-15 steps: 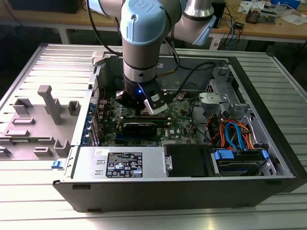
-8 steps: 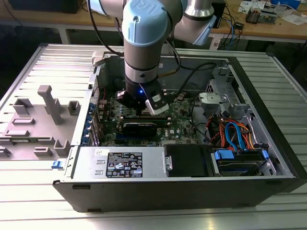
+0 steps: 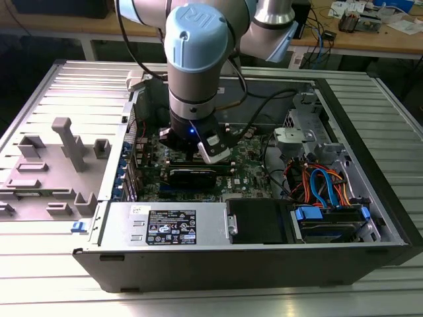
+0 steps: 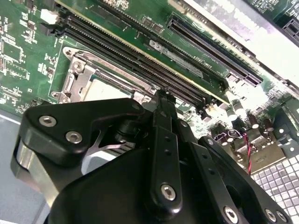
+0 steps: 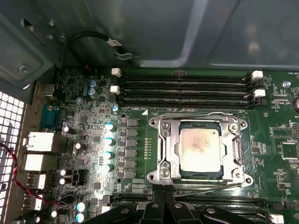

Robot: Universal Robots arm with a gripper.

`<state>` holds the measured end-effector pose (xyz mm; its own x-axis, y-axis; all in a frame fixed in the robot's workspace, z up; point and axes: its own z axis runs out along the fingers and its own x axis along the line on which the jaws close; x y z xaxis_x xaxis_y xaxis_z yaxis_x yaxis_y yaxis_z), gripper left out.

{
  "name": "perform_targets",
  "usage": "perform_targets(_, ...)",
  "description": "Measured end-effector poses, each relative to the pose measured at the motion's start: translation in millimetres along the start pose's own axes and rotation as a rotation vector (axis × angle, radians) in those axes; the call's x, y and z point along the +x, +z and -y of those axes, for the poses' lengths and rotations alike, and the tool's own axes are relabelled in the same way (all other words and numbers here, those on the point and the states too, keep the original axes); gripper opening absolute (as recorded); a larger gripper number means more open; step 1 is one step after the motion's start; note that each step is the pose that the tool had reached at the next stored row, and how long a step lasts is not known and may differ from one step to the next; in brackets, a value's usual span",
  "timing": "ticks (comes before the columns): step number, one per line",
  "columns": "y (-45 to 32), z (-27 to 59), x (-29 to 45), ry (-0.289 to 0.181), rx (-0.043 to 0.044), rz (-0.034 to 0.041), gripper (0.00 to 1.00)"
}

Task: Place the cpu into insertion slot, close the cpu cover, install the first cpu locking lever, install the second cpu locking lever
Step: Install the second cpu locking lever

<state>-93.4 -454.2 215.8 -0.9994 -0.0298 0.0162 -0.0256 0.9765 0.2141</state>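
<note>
The cpu (image 5: pixel 200 148), a silver-grey square, lies flat in the insertion slot (image 5: pixel 244 178) of the green motherboard. The cpu cover (image 5: pixel 164 140), a silver frame, lies down around it, and the chip shows through its window. A thin wire locking lever (image 5: pixel 210 187) runs along the socket edge nearest my gripper (image 5: pixel 162 189). The black fingers look shut together, with their tips at that edge beside the lever's end. In the second wrist view the gripper (image 4: pixel 161 95) points at the socket corner next to the cpu (image 4: pixel 100 91). The exterior view has the gripper (image 3: pixel 198 150) low inside the open computer case.
Long black memory slots (image 5: pixel 182 88) run along the socket's far side, and more lie beside the fingers. A black expansion card (image 3: pixel 198 175) sits just in front of the gripper. Coloured cables (image 3: pixel 324 185) and a drive bay are to the exterior view's right. Case walls (image 5: pixel 187 32) surround the board.
</note>
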Motion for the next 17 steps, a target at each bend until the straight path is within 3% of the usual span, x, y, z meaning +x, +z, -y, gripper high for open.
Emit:
perform_targets(5,2.6,0.4,5.2,0.0,-0.0058,0.0002,0.11)
perform_targets(12,8.4,1.7,6.3,-0.001,-0.0289,0.0011,0.11)
perform_targets(17,10.7,2.1,8.0,-0.001,-0.0387,0.0014,0.11)
